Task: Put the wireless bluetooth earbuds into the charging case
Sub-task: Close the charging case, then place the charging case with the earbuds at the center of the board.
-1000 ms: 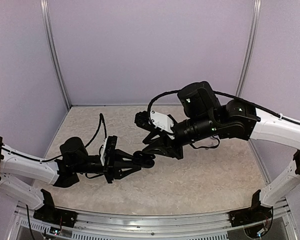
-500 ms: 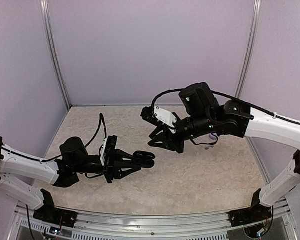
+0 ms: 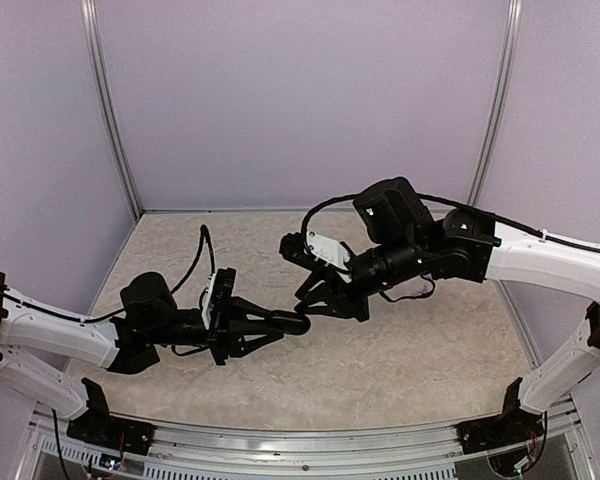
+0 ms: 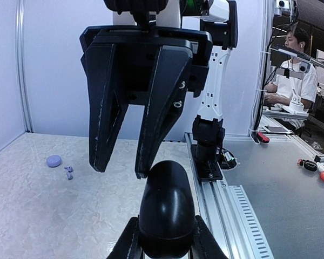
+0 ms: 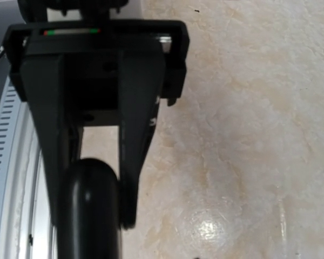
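My left gripper (image 3: 285, 323) is shut on a glossy black oval charging case (image 3: 296, 322) and holds it level above the table, its rounded end sticking out past the fingers. The case (image 4: 167, 208) looks closed. My right gripper (image 3: 317, 303) is open and hangs just over that end; in the left wrist view its fingers (image 4: 156, 108) are spread, one tip beside the case top. The right wrist view shows the left gripper (image 5: 92, 224) clamping the case (image 5: 92, 210); my right fingers do not show there. Lavender earbuds (image 4: 69, 172) lie on the table. No black earbuds are in view.
A small lavender case (image 4: 54, 161) lies next to the lavender earbuds. The aluminium rail (image 4: 227, 210) runs along the table's near edge. Pale walls (image 3: 280, 100) close the back and sides. A person sits at a desk beyond the rail (image 4: 291, 81).
The right gripper came down a little toward the end of the black case. The left arm and case have stayed put.
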`<control>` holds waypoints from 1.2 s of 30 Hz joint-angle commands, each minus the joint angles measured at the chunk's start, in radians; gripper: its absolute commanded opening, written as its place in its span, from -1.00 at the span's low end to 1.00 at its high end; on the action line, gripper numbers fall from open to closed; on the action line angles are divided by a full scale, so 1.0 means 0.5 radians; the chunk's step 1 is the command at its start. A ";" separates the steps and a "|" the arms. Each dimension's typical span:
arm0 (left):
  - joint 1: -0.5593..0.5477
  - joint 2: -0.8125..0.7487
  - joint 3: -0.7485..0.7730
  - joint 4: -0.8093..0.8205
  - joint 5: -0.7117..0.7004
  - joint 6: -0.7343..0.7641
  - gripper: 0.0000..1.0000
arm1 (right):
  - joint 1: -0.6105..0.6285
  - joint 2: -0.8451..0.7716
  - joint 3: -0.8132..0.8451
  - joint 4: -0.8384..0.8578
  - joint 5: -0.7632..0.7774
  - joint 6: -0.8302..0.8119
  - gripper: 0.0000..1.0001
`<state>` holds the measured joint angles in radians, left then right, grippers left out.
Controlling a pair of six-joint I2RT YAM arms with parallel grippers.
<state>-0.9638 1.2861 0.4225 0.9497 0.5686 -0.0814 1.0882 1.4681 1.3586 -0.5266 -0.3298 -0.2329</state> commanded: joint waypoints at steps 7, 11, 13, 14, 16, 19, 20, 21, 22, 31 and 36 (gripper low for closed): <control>0.032 0.029 0.062 0.063 -0.039 -0.042 -0.81 | 0.038 -0.097 -0.042 0.018 -0.008 -0.012 -0.47; 0.067 0.053 0.037 0.134 -0.006 -0.099 -0.81 | -0.024 -0.168 -0.105 0.099 0.009 0.020 -0.40; 0.094 0.060 0.013 0.192 0.017 -0.154 -0.81 | -0.046 -0.218 -0.148 0.150 -0.017 0.031 -0.31; 0.116 0.062 0.006 0.214 0.034 -0.184 -0.81 | -0.050 -0.246 -0.168 0.182 -0.016 0.033 -0.19; 0.159 0.070 0.002 0.232 0.045 -0.248 -0.81 | -0.054 -0.298 -0.214 0.219 0.038 0.032 -0.01; 0.252 0.078 0.035 0.162 -0.033 -0.351 -0.86 | -0.055 -0.355 -0.266 0.265 0.168 0.042 0.12; 0.289 0.084 0.060 0.107 -0.075 -0.400 -0.87 | -0.057 -0.374 -0.289 0.294 0.206 0.052 0.17; 0.337 0.092 0.089 0.046 -0.126 -0.456 -0.88 | -0.059 -0.398 -0.317 0.331 0.260 0.068 0.23; 0.386 0.106 0.127 -0.037 -0.179 -0.512 -0.89 | -0.064 -0.427 -0.350 0.380 0.292 0.083 0.30; 0.886 0.400 0.462 -0.533 -0.338 -1.005 -0.80 | -0.253 -0.654 -0.715 0.746 0.493 0.361 0.95; 1.096 0.789 0.673 -0.651 -0.295 -1.181 -0.80 | -0.456 -0.689 -0.831 0.796 0.413 0.554 0.99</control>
<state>-0.4797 1.5520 0.6884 0.7067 0.4122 -0.5632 0.9142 1.1534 0.9874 -0.1947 -0.1215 -0.0570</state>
